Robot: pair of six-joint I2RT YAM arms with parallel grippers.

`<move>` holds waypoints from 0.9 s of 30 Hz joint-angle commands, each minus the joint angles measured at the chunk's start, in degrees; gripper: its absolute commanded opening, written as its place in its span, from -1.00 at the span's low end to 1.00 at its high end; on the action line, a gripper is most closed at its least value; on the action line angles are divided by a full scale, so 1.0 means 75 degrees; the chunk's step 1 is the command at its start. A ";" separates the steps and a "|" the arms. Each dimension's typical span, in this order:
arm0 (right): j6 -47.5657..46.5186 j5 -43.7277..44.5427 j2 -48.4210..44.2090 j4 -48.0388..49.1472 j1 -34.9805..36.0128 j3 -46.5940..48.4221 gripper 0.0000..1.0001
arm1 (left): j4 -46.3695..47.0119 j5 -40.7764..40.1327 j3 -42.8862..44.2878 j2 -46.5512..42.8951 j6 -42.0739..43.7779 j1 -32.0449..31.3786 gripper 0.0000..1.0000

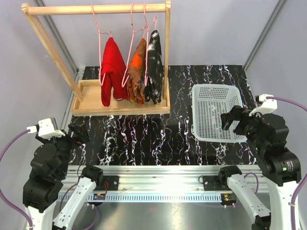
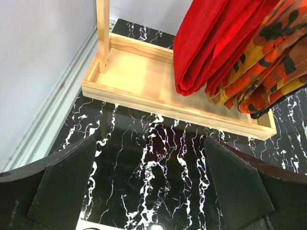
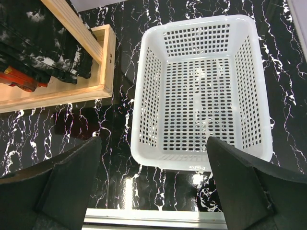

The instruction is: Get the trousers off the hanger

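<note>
1. Left gripper: black two-finger type, jaws wide apart, holding nothing. It hangs high over the black white-veined marble tabletop, near the front left corner of the rack.
2. Right gripper: same type, jaws apart, empty. It sits above the white perforated plastic basket.
3. Light wooden clothes rack with top rail and tray base: stands at the far left of the table and carries thin pink wire hangers.
4. Plain red trousers: leftmost on the rail.
5. Orange-brown patterned trousers: middle, pressed against the red pair.
6. Black trousers with white splashes: rightmost, beside the right post.
7. Governing relation: all three pairs hang with the long axis vertical, their lower ends down at the tray. They lie ahead of the left gripper and a little to its right. They lie well off to the far left of the right gripper. The left arm is judged nearer, and the red pair is its closest item.
</note>
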 commanded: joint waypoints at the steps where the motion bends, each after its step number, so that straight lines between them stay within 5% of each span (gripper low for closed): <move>1: -0.0113 -0.0089 0.0064 0.0181 0.0073 0.0014 0.99 | 0.0124 0.0136 0.0188 0.0250 0.0016 -0.0035 0.98; 9: -0.0043 -0.1015 0.0240 0.0369 0.0073 -0.0033 0.99 | 0.0452 0.0428 0.0738 0.0823 -0.0113 -0.0035 0.98; 15: 0.0133 -0.1119 0.0486 0.0380 0.0073 -0.0009 0.99 | 0.1201 0.1599 0.1826 0.1702 0.0108 -0.0035 0.98; 19: 0.0145 -0.1810 0.0475 0.0568 0.0073 -0.0150 0.99 | 0.1191 0.3121 0.3103 0.3107 0.0332 -0.0035 0.98; 27: 0.0110 -0.2994 0.0650 0.0650 0.0062 -0.0173 0.99 | 0.0922 0.2984 0.5599 0.5861 0.0718 -0.0035 0.98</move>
